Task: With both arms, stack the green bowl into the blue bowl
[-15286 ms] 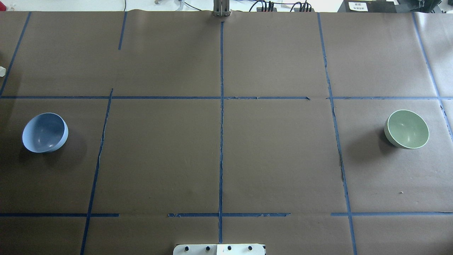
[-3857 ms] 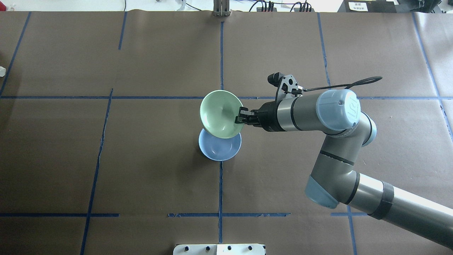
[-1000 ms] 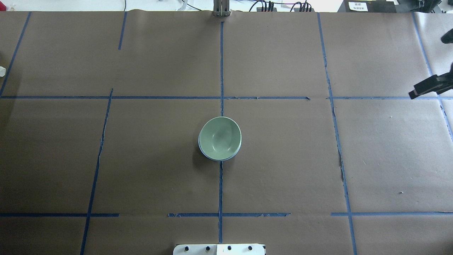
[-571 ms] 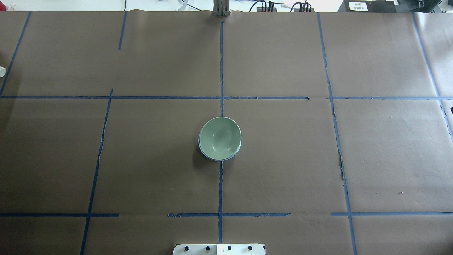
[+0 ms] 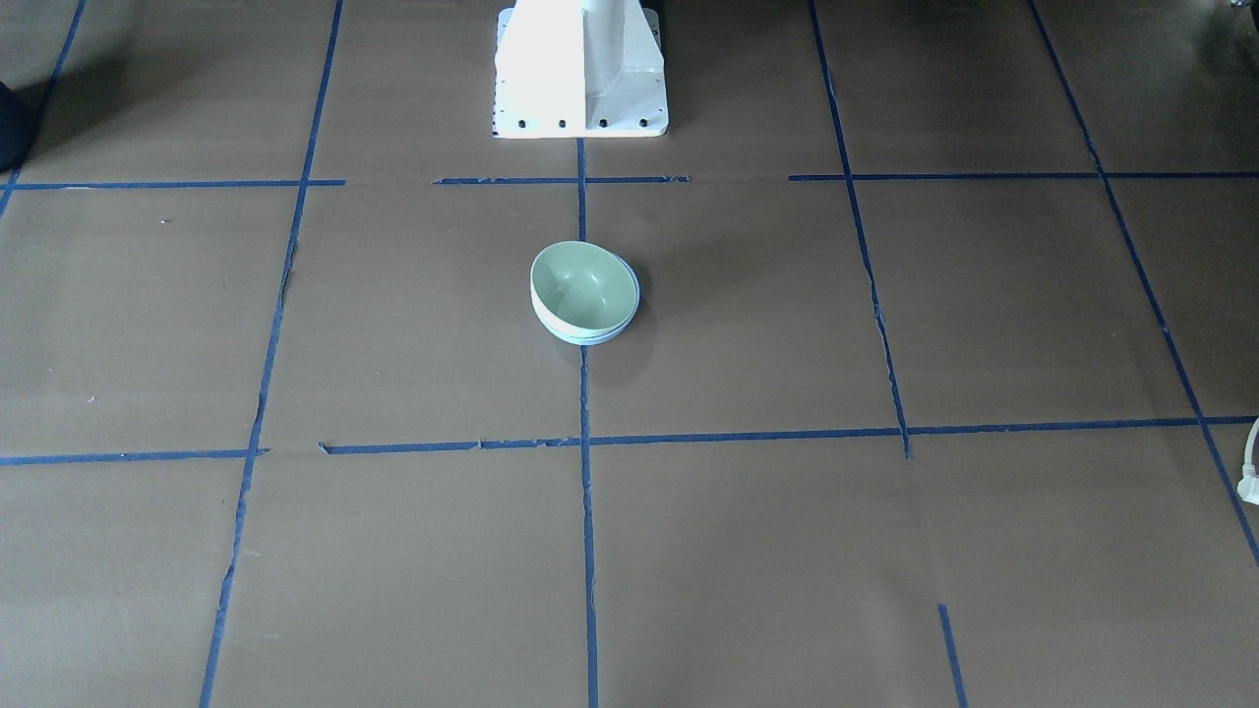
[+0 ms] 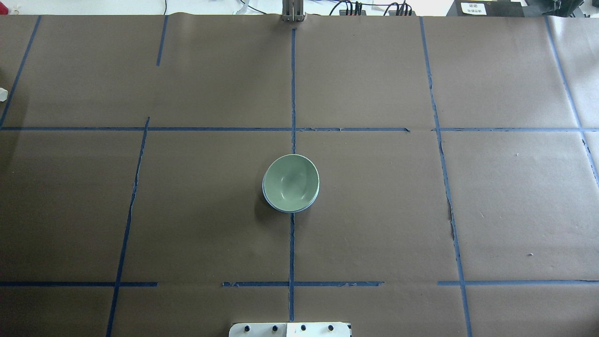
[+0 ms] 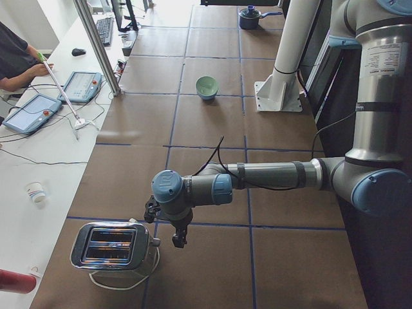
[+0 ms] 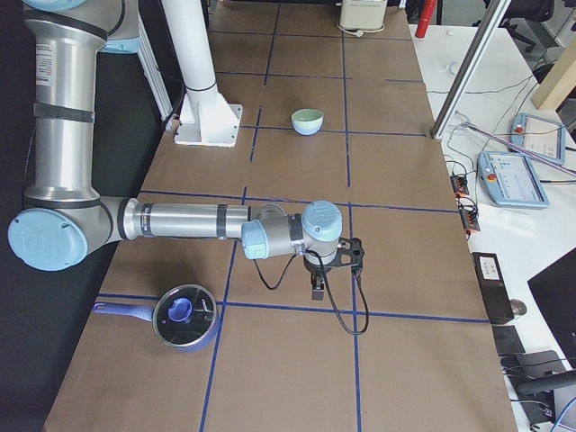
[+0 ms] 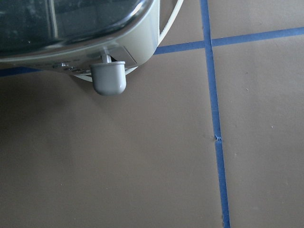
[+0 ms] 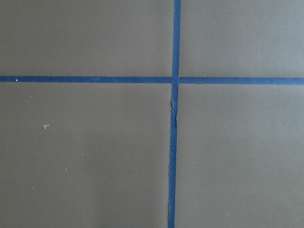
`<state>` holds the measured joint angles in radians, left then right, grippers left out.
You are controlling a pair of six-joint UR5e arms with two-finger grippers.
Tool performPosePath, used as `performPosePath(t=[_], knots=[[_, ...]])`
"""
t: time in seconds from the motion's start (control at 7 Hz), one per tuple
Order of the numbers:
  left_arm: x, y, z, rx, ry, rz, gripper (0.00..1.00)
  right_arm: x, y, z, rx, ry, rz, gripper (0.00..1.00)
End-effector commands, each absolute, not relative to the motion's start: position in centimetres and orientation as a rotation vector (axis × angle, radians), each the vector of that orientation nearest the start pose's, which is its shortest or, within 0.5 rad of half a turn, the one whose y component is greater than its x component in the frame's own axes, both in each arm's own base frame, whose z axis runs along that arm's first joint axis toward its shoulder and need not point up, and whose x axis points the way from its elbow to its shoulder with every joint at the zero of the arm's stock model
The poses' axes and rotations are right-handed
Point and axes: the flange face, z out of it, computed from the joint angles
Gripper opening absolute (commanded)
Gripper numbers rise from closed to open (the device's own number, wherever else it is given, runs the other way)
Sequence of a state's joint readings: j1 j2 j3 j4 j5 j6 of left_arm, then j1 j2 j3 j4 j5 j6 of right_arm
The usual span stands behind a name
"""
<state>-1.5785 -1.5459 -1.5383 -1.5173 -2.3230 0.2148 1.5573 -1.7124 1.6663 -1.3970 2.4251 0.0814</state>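
Note:
The green bowl point(image 6: 291, 181) sits nested inside the blue bowl point(image 5: 585, 336) at the table's middle, on the centre tape line. Only a thin blue rim and lower side show under the green one. The stack also shows in the front view point(image 5: 582, 280) and far off in both side views point(image 7: 206, 85) point(image 8: 307, 118). My left gripper point(image 7: 178, 239) hangs next to a toaster at the table's left end. My right gripper point(image 8: 318, 290) hangs over the tape at the right end. I cannot tell whether either is open or shut. Neither wrist view shows any fingers.
A chrome toaster point(image 7: 112, 248) stands at the left end, close under the left wrist camera point(image 9: 71, 28). A blue lidded pot point(image 8: 184, 317) stands at the right end. The white pedestal point(image 5: 580, 69) is at the robot's side. An operator point(image 7: 16, 58) sits beyond the far edge.
The right gripper, at the overhead view's right edge a second ago, has left that view. Before that it set the green bowl into the blue bowl. The stack has not moved.

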Motion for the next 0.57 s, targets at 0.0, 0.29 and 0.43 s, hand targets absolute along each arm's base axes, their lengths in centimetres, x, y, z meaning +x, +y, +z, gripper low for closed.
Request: performPosePath(t=[0.0,0.29,0.43], knots=[[-6.9,-47.1,69.4,-0.024,0.760,0.154,1.00,6.3,-43.1,65.0,0.065,-0.896,0.031,1.00],[-6.9,-47.1,69.4,-0.024,0.760,0.154,1.00,6.5,-43.2,63.3,0.023,-0.889,0.054,1.00],[-6.9,-47.1,69.4,-0.024,0.759,0.154,1.00,6.6,-43.2,63.4,0.024,-0.869,0.055,1.00]])
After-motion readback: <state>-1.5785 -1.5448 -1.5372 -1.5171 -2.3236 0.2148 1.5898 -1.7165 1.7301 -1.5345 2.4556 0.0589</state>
